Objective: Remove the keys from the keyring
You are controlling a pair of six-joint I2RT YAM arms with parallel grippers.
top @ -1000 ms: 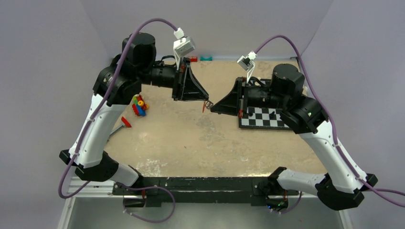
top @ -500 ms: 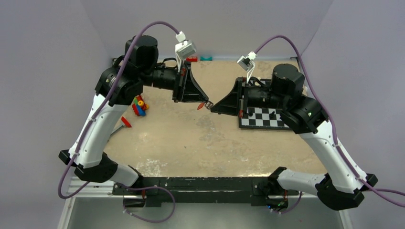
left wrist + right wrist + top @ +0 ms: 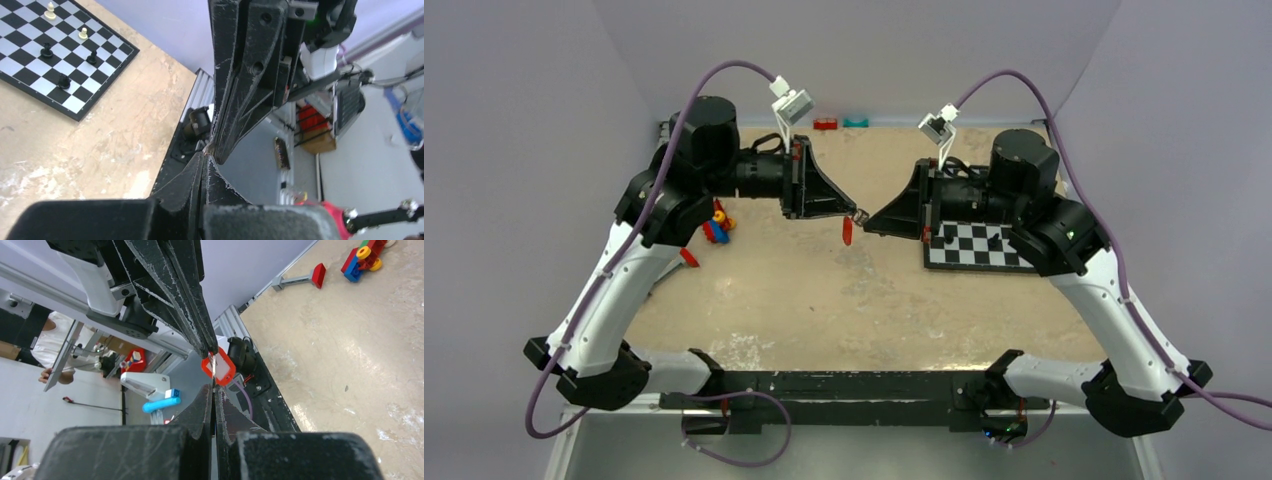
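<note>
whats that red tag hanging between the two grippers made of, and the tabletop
Red key piece: probably plastic, glossy bright red around a pale insert. Tabletop: likely bare wood or fibreboard, matte tan with whitish worn patches.

Whole thing sits in a little booth with plain lavender-grey walls (image 3: 874,50) on three sides, under soft, even light. The desk (image 3: 824,300) has a worn sandy-tan top with pale scuffed patches toward the front. A dull grey metal sheet (image 3: 854,455) runs below its near edge.
</note>
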